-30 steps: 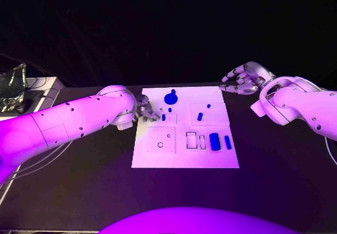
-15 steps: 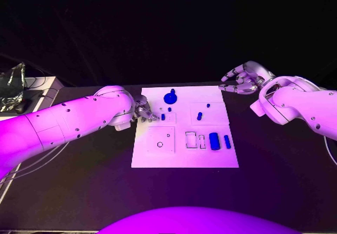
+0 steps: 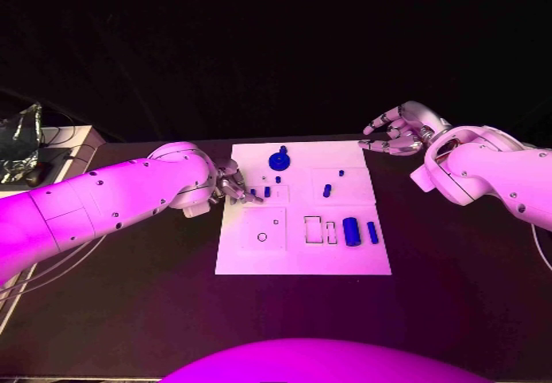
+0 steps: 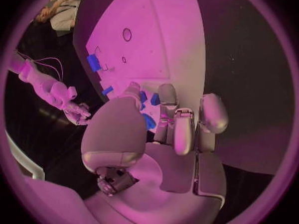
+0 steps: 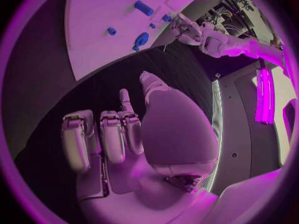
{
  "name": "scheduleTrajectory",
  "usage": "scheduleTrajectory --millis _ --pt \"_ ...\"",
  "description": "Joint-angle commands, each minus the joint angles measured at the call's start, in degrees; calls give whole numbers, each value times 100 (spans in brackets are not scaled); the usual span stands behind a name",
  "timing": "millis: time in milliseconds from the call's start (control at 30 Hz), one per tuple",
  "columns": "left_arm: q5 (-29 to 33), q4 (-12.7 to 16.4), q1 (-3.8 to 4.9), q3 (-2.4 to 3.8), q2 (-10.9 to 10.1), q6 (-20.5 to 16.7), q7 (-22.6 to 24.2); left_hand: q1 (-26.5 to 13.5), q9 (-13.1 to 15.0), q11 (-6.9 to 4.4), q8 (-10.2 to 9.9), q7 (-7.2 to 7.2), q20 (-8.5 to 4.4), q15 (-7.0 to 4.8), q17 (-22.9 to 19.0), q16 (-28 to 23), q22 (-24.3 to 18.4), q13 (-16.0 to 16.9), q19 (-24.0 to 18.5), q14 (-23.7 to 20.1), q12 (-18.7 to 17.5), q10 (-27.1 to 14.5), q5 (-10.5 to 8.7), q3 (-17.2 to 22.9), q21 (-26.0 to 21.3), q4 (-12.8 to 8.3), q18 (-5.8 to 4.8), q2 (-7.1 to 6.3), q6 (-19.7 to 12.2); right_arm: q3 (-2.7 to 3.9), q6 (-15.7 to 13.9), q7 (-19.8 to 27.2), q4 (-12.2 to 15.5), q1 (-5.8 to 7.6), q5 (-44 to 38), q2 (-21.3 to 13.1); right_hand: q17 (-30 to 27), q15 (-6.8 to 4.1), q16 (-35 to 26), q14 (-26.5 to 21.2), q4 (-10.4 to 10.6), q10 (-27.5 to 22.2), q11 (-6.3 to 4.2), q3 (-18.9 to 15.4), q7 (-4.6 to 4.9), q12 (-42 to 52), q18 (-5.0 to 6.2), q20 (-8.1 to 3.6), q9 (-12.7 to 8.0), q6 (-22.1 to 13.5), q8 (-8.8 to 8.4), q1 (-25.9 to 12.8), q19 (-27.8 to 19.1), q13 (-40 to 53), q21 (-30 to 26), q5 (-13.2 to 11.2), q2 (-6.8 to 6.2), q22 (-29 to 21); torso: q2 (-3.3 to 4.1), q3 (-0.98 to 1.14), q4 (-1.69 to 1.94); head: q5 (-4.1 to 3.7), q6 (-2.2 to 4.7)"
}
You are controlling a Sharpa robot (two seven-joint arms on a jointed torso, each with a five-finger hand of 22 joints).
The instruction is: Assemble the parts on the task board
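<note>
The left hand [image 3: 234,183] has risen and drawn back slightly at the task board's [image 3: 304,255] left edge, fingertips now beside a small blue part [image 3: 267,191]; whether it grips anything cannot be told. The right hand [image 3: 397,132] stays empty, fingers loosely curled, off the board's far right corner.

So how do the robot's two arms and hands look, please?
Both arms have smooth white rounded shells with small dark screw holes and panel seams. The left hand and right hand are silver metal with many jointed fingers and rounded pale fingertip pads. The light tints them purple.
</note>
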Motion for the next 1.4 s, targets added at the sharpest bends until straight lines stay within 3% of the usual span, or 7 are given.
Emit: scheduleTrajectory --millis 33,100,267,300,600,967,1400 --pt "337 92 -74 100 -88 92 111 86 -9 29 28 30 23 61 572 -83 -158 -16 -113 302 -39 -92 -21 -166 -115 0 49 56 -98 3 58 54 6 -7 -50 -7 1445 -19 2 571 14 578 -3 -12 1 -7 -82 -24 6 -53 26 -61 610 1493 13 35 6 1510 -4 5 -7 5 7" --pt "485 168 -164 264 -181 96 202 374 -70 158 -61 163 117 183 1510 397 -801 -68 -588 595 -114 -394 -26 -294 -589 -3 171 151 -425 3 57 54 8 -8 -50 -13 1445 -19 2 571 14 578 -3 -12 1 -7 -82 -24 6 -53 26 -61 610 1493 13 35 6 1510 -1 7 -10 -1 16" --pt "627 315 -312 688 -386 -79 686 1862 -541 535 -445 533 473 581 309 -253 -2637 -473 -2070 -389 -720 -1683 9 380 -2399 -1 475 301 -1118 3 35 65 10 -11 -50 -35 1445 -19 2 571 14 578 -3 -12 1 -7 -82 -24 6 -53 26 -61 610 1493 13 35 6 1510 5 -4 2 -50 43" --pt "615 331 -322 738 -409 -135 777 2253 -770 628 -586 607 510 602 -2640 -2533 -2834 -672 -2116 -2655 -947 -1880 21 984 -2703 28 475 94 -1196 3 27 71 9 -11 -50 -37 1441 -19 1 570 14 575 -3 -12 1 -10 -82 -24 6 -55 26 -59 610 1490 13 36 6 1510 2 -1 2 -53 51" --pt "-161 356 -356 986 -372 -1138 1984 2278 -1510 856 -721 668 697 848 -4000 -3823 -3188 -1459 -2543 -3106 -1718 -2218 -4 3047 -3389 -274 447 -813 -1456 2 -209 350 -38 -13 106 -17 1293 -19 -52 533 -5 458 -2 38 3 -138 -54 -24 10 -65 32 0 559 1376 -90 51 26 1441 5 -4 -6 -82 95" --pt "-1317 -91 -337 864 146 -1901 2956 1969 -2150 815 -1010 520 655 779 -4248 -3607 -3176 -1967 -2191 -2689 -2180 -1980 -19 3240 -3328 -666 480 -833 -983 1 -489 734 -92 -13 413 50 214 -132 -667 233 1 -2139 -123 938 -71 -4784 291 -149 90 -59 176 94 -67 -2678 -1657 58 -254 438 9 -1 -5 -116 156" --pt "-2573 -831 -282 425 801 -1716 3133 1634 -2634 651 -1519 368 501 611 -3399 -1607 -2215 -2119 -1853 -2054 -2457 -1560 -17 3681 -1945 -1078 487 -839 -326 1 -547 851 -93 -15 436 95 419 -121 -595 320 -97 -1862 -83 1598 -57 -6545 164 -139 125 47 172 -13 206 -4346 -1118 52 -458 823 9 6 -13 -125 165"
